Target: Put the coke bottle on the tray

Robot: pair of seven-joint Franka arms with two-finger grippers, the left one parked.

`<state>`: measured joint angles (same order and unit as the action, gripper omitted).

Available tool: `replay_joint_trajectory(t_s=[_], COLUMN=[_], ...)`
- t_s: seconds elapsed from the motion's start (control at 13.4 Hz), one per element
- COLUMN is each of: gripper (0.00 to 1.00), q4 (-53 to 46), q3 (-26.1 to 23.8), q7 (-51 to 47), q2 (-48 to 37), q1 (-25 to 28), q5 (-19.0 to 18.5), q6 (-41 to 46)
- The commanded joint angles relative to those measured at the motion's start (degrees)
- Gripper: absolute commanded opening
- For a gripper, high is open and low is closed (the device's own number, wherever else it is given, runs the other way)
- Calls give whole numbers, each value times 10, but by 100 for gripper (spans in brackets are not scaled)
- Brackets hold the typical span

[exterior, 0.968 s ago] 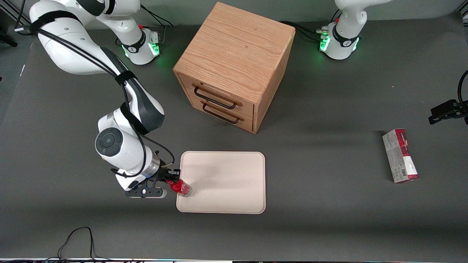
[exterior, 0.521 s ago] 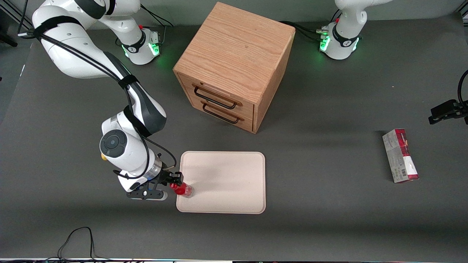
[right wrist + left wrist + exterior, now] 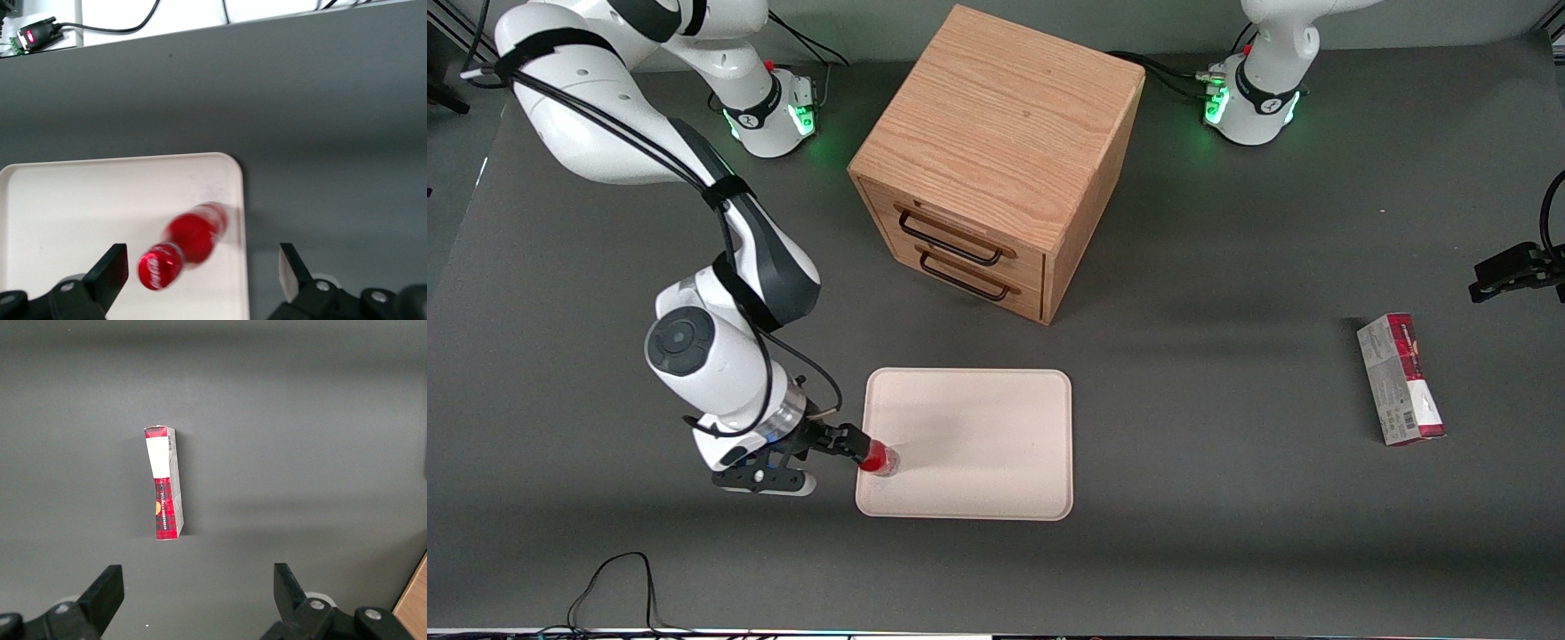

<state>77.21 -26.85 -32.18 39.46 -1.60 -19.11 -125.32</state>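
The coke bottle [image 3: 879, 460], small and red with a red cap, stands on the cream tray [image 3: 978, 444], just inside the tray's edge at the working arm's end and close to the corner nearest the front camera. My right gripper [image 3: 860, 449] hovers over it. In the right wrist view the gripper [image 3: 200, 273] is wide open, with the bottle [image 3: 192, 237] between the fingers and clear of both. The bottle looks blurred there, cap toward the camera, with the tray [image 3: 87, 207] beneath it.
A wooden drawer cabinet [image 3: 996, 169] stands farther from the front camera than the tray. A red and white box [image 3: 1400, 378] lies toward the parked arm's end of the table; it also shows in the left wrist view [image 3: 163, 483]. A black cable [image 3: 618, 578] lies by the table's near edge.
The bottle was tilted in the gripper over the tray's edge; now it stands upright on the tray. The wrist has shifted slightly away from the tray.
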Motion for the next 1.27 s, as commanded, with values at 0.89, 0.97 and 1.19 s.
replay_joint_trajectory(t_s=[0.89, 0.97, 1.19], gripper=[100, 100, 100], q4=[249, 248, 247], q3=[297, 298, 298], q7=[325, 325, 324], q2=[-423, -432, -438], q1=[50, 50, 49], q5=[232, 232, 233], q6=[269, 279, 282])
